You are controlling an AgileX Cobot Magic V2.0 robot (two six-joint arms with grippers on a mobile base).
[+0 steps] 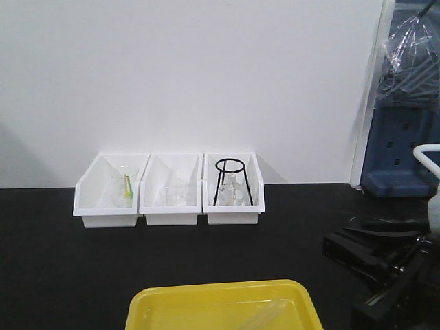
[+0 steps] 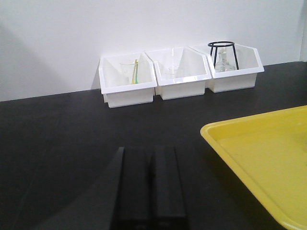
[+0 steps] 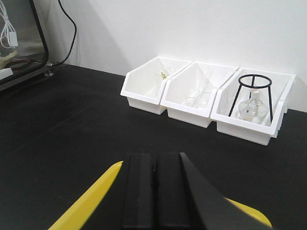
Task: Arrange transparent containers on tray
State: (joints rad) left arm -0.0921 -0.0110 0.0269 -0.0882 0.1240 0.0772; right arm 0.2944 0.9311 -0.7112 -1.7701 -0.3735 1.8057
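The yellow tray lies on the black table at the front edge of the exterior view. One clear test tube shows faintly, lying slantwise inside it; I cannot make out a second tube. My left gripper is shut with nothing between its fingers and hovers over the bare table left of the tray. My right gripper is also shut and empty, high at the right side of the tray. Part of the right arm shows at the right.
Three white bins stand in a row against the back wall, holding a beaker with a green stick, clear glassware and a flask under a black wire stand. Blue equipment stands at the far right.
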